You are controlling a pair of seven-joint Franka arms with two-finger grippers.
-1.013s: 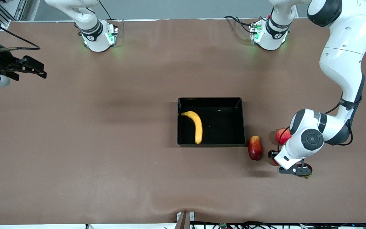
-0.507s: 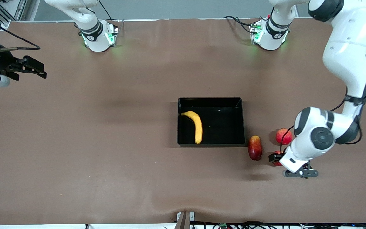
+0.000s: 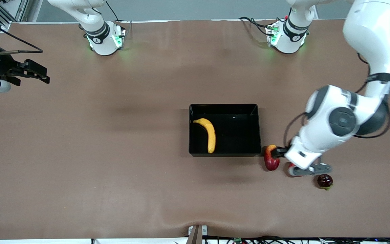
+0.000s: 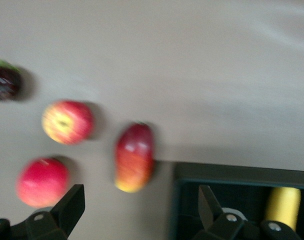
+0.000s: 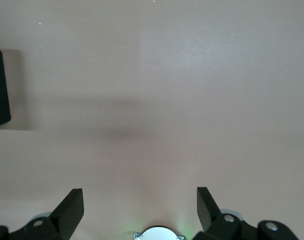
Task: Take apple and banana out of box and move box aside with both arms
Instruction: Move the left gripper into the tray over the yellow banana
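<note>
The black box (image 3: 258, 128) stands mid-table with the banana (image 3: 209, 135) lying in it; both also show in the left wrist view, the box (image 4: 217, 175) and the banana (image 4: 283, 206). The apple (image 4: 67, 121), red with yellow patches, sits on the table beside the mango; in the front view only a red edge of the apple (image 3: 289, 166) shows under the left hand. My left gripper (image 3: 279, 152) (image 4: 140, 210) is open and empty, over the mango next to the box. My right gripper (image 3: 36, 73) (image 5: 140, 207) is open and empty, waiting at the right arm's end of the table.
A red-and-yellow mango (image 3: 270, 162) (image 4: 134, 157) lies just outside the box's corner. A pinkish-red pomegranate (image 4: 42, 182) is hidden under the left arm in the front view. A small dark fruit (image 3: 324, 181) (image 4: 4, 82) lies nearer the front camera.
My left gripper has risen from around the apple to over the mango toward the box, now empty. The dark fruit is uncovered. The right arm has not moved.
</note>
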